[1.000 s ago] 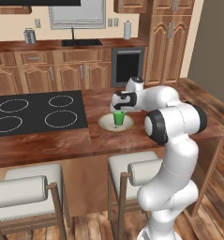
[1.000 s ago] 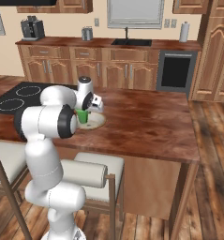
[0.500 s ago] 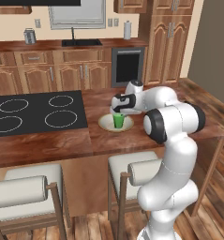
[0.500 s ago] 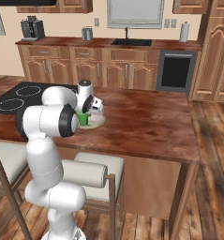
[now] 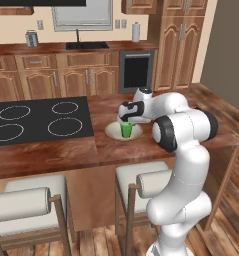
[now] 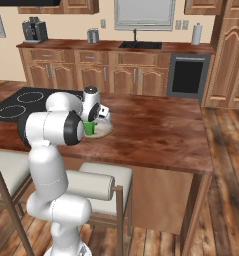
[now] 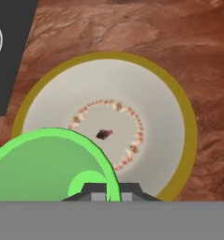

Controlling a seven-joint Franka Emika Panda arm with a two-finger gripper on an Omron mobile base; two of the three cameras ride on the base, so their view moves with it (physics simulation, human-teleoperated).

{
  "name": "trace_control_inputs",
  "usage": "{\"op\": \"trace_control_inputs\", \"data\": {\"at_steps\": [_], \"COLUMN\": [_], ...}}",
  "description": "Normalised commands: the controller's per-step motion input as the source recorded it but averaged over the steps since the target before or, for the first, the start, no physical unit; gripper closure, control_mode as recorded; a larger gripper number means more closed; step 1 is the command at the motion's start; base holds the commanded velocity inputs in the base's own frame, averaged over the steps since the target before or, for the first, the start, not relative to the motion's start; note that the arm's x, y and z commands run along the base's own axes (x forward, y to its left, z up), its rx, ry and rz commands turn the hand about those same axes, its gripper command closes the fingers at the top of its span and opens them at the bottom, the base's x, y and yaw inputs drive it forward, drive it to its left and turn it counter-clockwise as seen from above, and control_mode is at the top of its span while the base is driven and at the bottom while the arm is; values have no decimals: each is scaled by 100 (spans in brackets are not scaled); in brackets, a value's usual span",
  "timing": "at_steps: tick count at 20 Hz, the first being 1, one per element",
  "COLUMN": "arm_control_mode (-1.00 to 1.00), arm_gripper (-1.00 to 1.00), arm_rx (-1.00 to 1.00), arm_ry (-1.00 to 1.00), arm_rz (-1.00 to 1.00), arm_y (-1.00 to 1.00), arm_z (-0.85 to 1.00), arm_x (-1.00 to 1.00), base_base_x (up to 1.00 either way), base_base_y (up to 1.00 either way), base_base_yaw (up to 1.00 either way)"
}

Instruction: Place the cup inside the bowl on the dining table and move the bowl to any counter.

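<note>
Gripping the cup's rim, the gripper (image 5: 125, 120) hangs over the bowl (image 5: 112, 131) with its jaws clenched on the cup (image 5: 126, 130). The green tumbler hangs upright directly beneath the claw, its long axis vertical and its mouth facing up at the hand camera. In the hand view the cup (image 7: 43, 164) sits low and to one side, overlapping the near part of the bowl (image 7: 181, 136), whose patterned centre lies just beyond the claw rather than straight under it. Both base views place the cup (image 6: 89, 128) within the bowl's tan rim, on the dining table (image 5: 116, 150) beside the black cooktop (image 5: 36, 120). Whether the cup's base already touches the bowl floor cannot be told. The coming move likely turns on this: the bowl lies straight below, so lowering and releasing should seat the cup, slightly off centre.
</note>
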Motion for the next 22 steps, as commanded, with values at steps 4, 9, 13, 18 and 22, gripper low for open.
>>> {"op": "trace_control_inputs", "data": {"at_steps": [4,9,13,18,22], "arm_control_mode": [-100,-100,-100,-100,-100], "arm_gripper": [100,100,100,100,100], "arm_rx": [0,0,-1,0,0], "arm_ry": [0,0,0,0,0], "arm_rz": [0,0,0,0,0], "arm_y": [0,0,0,0,0], "arm_z": [-7,-6,-2,-1,0], "arm_x": [4,5,9,6,0], "base_base_x": [0,0,0,0,0], "base_base_y": [0,0,0,0,0], "base_base_yaw": [0,0,0,0,0]}}
